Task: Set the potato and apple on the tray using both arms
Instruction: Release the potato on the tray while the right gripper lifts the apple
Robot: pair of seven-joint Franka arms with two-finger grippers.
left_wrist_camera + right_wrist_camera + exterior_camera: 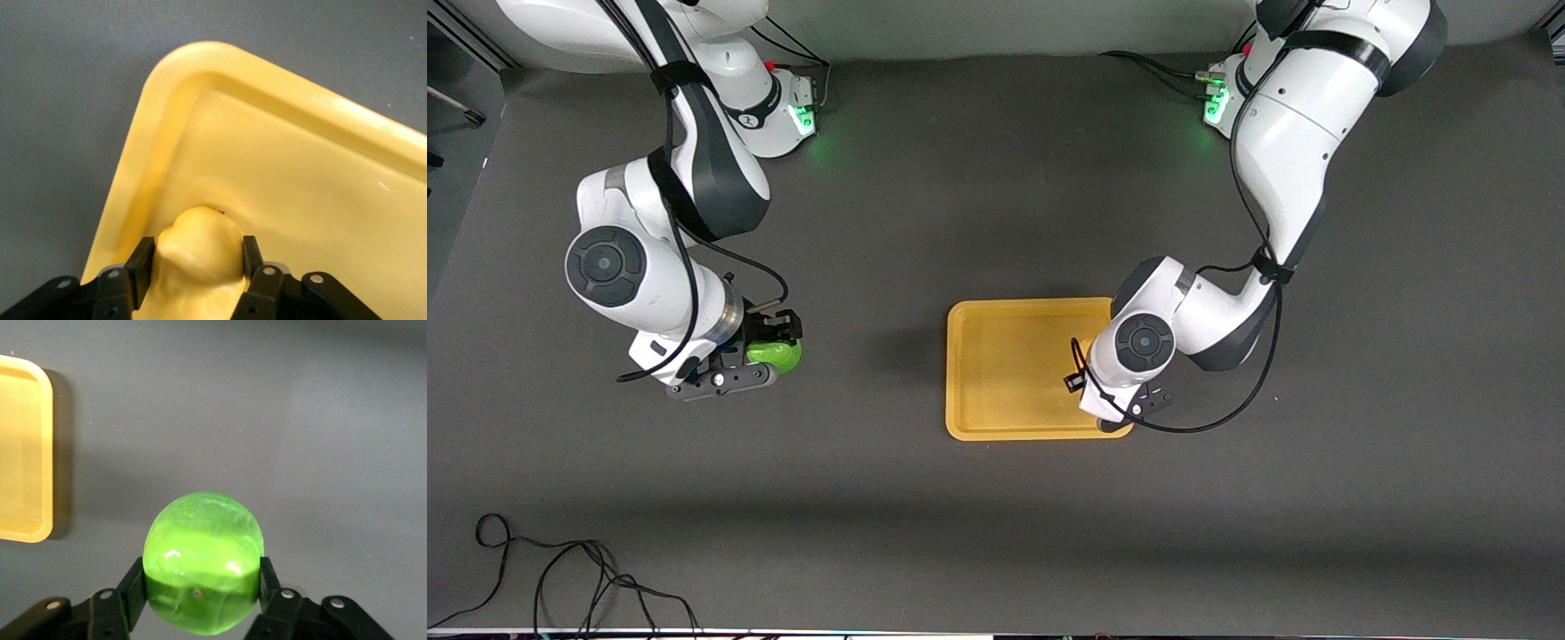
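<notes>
The mustard-yellow tray (996, 373) lies mid-table. My left gripper (1113, 411) is low over the tray's corner nearest the front camera at the left arm's end, mostly hidden under its wrist. In the left wrist view the left gripper (195, 252) is shut on the yellow-tan potato (200, 230), whose tip is at the tray (300, 173) floor by the rim. My right gripper (775, 348) is shut on the green apple (784, 357), above the bare table toward the right arm's end. The right wrist view shows the apple (203, 547) in the right gripper (202, 579), with the tray (20, 453) off to the side.
The table is a dark grey mat (978, 196). Loose black cables (560, 578) lie near the front edge at the right arm's end.
</notes>
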